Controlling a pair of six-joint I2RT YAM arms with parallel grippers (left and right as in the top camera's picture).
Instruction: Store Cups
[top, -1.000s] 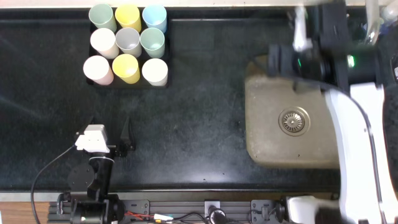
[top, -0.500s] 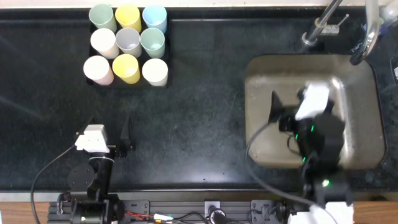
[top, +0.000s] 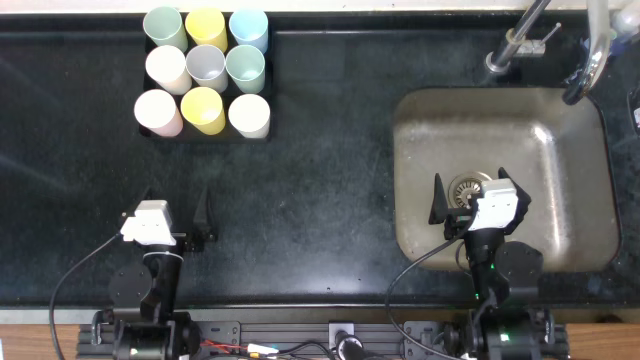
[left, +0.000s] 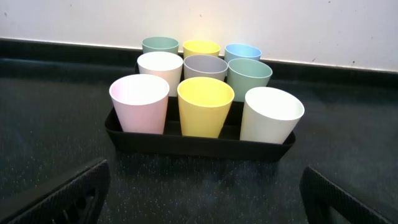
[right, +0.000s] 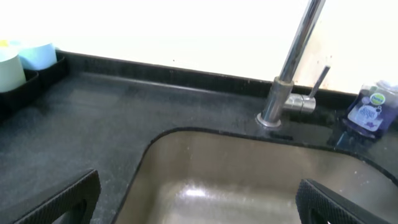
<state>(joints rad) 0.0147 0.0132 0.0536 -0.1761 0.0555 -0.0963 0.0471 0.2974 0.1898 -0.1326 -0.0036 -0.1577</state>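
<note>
Starting at the far left of the black countertop (top: 320, 170): the black tray (left: 199, 149) sits up against the back wall, and all nine cups stand upright in it, three rows of three. Nearest me are the pink cup (left: 139, 102), a yellow cup (left: 205, 106) and a white cup (left: 271, 114), which tilts a little outward. Behind them are a cream cup (left: 160, 67), the grey cup (left: 205, 67) and a green cup (left: 249, 76). Along the wall are a second green cup (left: 160, 45), a second yellow cup (left: 201, 48) and the blue cup (left: 242, 51).

My left gripper (top: 176, 197) sits low over bare counter, well apart from the tray and facing it, fingers spread wide with nothing between them.

Moving right across open counter, here's the steel sink (top: 560, 130). My right gripper (top: 468, 187) is over the basin by the drain (top: 466, 184), fingers also parted and holding nothing. The wrist camera looks over the sink rim to the faucet (right: 287, 74) at the back edge, with a blue soap bottle (right: 369, 109) just beyond it at far right.
</note>
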